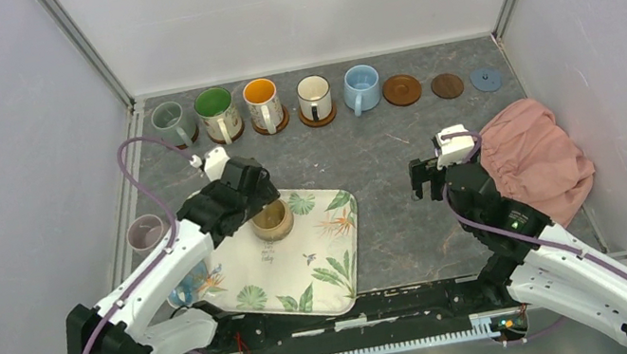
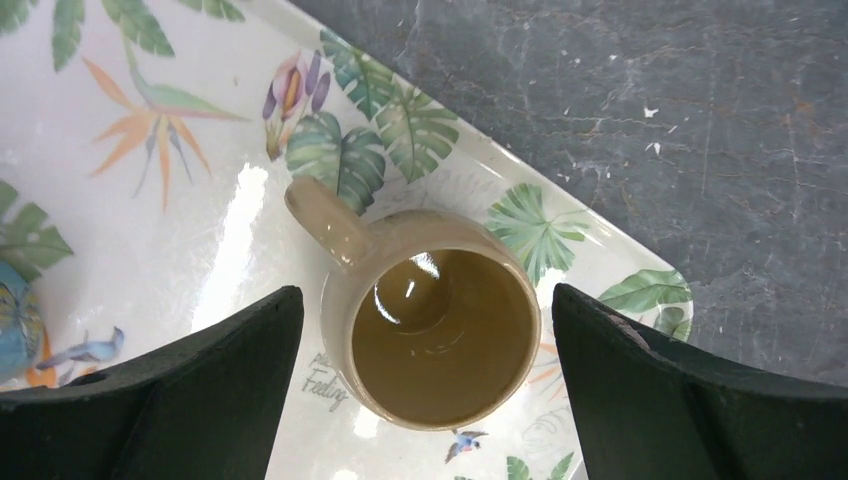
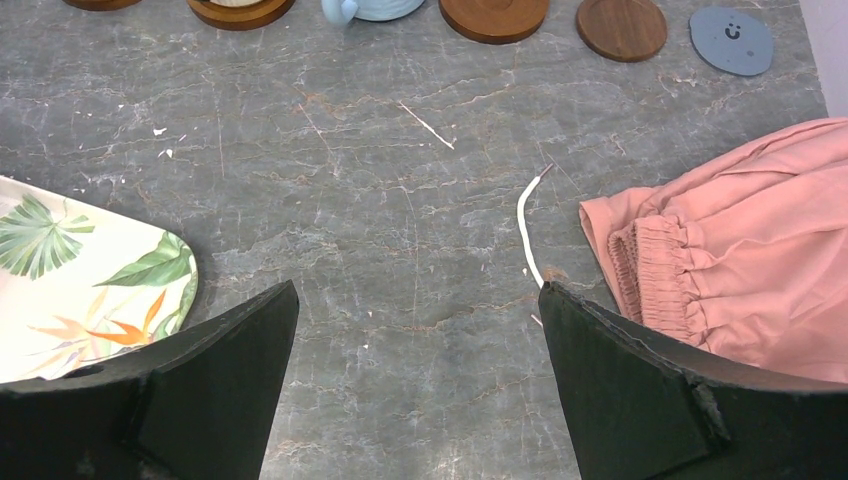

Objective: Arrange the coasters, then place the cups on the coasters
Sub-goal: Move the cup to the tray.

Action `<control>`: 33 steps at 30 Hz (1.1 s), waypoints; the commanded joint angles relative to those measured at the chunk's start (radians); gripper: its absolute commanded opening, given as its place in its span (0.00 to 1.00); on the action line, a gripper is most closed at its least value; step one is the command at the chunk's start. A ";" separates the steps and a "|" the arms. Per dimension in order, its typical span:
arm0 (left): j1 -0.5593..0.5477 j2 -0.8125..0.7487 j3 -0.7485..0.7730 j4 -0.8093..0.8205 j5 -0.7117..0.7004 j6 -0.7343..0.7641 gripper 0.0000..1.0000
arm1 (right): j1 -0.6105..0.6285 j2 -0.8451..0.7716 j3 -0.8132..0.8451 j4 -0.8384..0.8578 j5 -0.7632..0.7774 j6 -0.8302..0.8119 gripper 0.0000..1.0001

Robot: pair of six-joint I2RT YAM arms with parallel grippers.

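tray (image 1: 306, 270): leaf-print, glossy, in front of your left arm. the tan cup (image 2: 440, 340) stands upright and empty on it, near the far edge.
left gripper (image 2: 425, 305): jaws spread wide, one on each side of the cup body, touching nothing as far as the wrist view shows.
right gripper (image 3: 418, 300): jaws equally wide, nothing held, over bare table between the tray and the pink cloth (image 1: 537, 159).
cup: looks like glazed ceramic, so treat it as rigid, fairly heavy, slick and easily chipped. on that shiny tray it may skid if you nudge it. grip across the round body below the rim, and close gently but firmly.
coasters: three lie bare at the right end of the back row. the nearest, a rimmed brown coaster (image 1: 402, 90), sits just beside the blue cup (image 1: 361, 89).
handle (image 2: 325, 220): juts up-left in the wrist view, clear of both fingers. keep off it.
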 commanded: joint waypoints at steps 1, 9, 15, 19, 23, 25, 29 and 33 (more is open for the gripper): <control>0.048 -0.004 0.071 0.061 0.046 0.192 1.00 | -0.001 0.009 0.024 0.029 0.008 0.006 0.98; 0.204 0.168 0.121 0.225 0.351 0.405 1.00 | -0.001 0.006 0.053 0.011 0.000 -0.003 0.98; 0.250 0.222 0.088 0.262 0.462 0.436 1.00 | -0.002 -0.012 0.059 -0.010 0.010 -0.006 0.98; 0.250 0.203 0.047 0.242 0.530 0.435 1.00 | -0.001 -0.018 0.053 -0.014 0.012 -0.006 0.98; 0.251 0.157 -0.007 0.208 0.563 0.427 1.00 | -0.001 -0.016 0.052 -0.012 0.009 -0.002 0.98; 0.250 0.123 -0.027 0.186 0.566 0.427 1.00 | -0.002 -0.017 0.050 -0.009 0.009 -0.001 0.98; 0.247 0.061 -0.050 0.149 0.586 0.418 1.00 | -0.001 -0.018 0.047 -0.010 0.009 0.000 0.98; 0.217 0.011 -0.067 0.120 0.605 0.389 1.00 | -0.001 -0.016 0.043 -0.007 -0.001 0.002 0.98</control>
